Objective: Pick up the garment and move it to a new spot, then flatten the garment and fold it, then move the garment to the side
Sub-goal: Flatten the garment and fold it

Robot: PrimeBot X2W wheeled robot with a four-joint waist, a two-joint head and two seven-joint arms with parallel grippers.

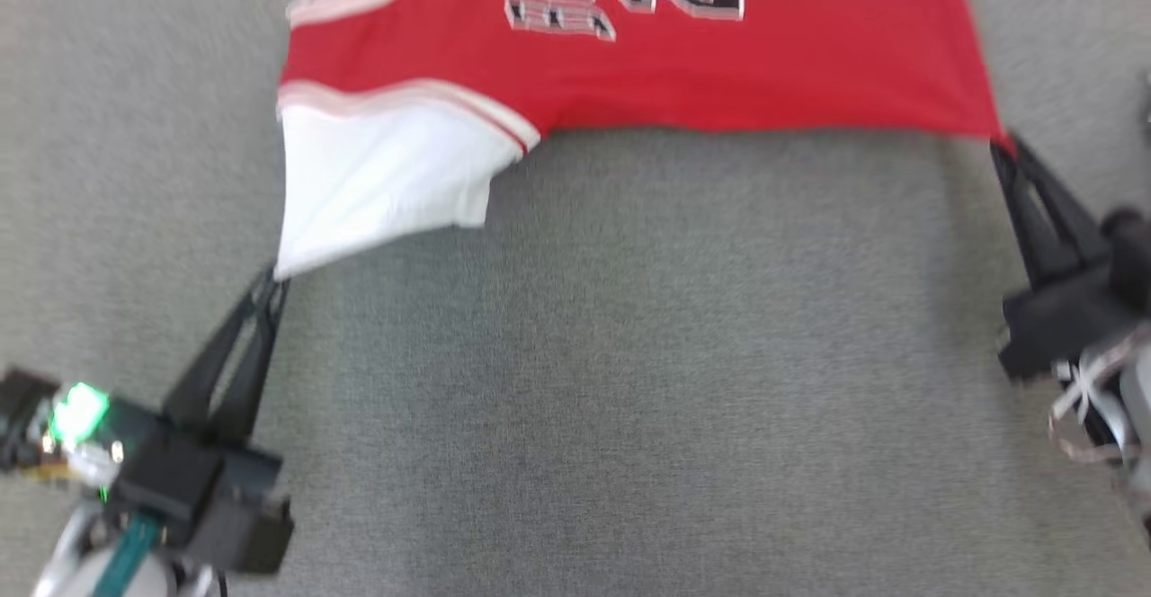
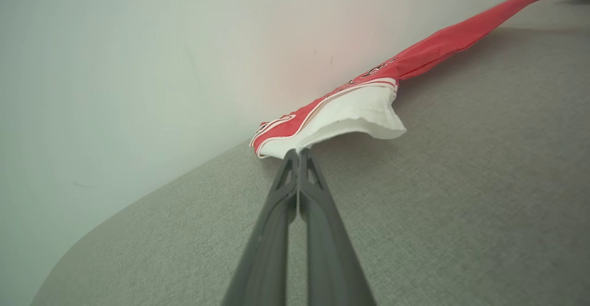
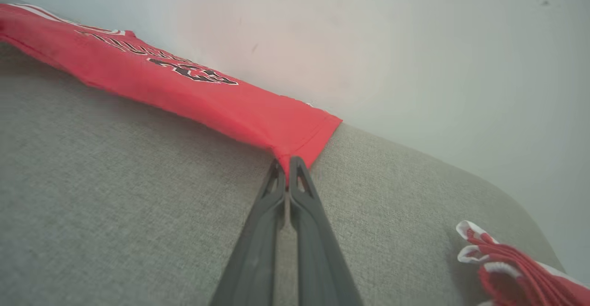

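Left wrist: green light (image 1: 79, 410) lit on the housing, low left in head view.
Left gripper (image 1: 272, 284): fingers pressed together, tips pinching the white corner of the garment (image 1: 719, 66); nothing else in the grip.
Right gripper (image 1: 1005, 143): fingers together too, tips clamped on the red corner at the other end of the near edge.
Surface: grey cloth surface (image 1: 629, 354), bare btwn the two grippers and under both arms.
Near edge: runs gripper to gripper, straight on the red side; the white part sags and folds at the left end.
White part: in left wrist view it's a bit off the surface w/ shadow under it, red-and-white trim just behind.
Garment body: red, held up off the grey surface along its near edge, sloping away beyond the grippers, lettering/number in black and white toward the far side; top cut off in head view.
Off to the side: red-white cloth bundle (image 3: 507, 260) at lower right of right wrist view, well apart from the held corner.
Bkgd: pale wall (image 2: 138, 66) behind the surface's far edge.
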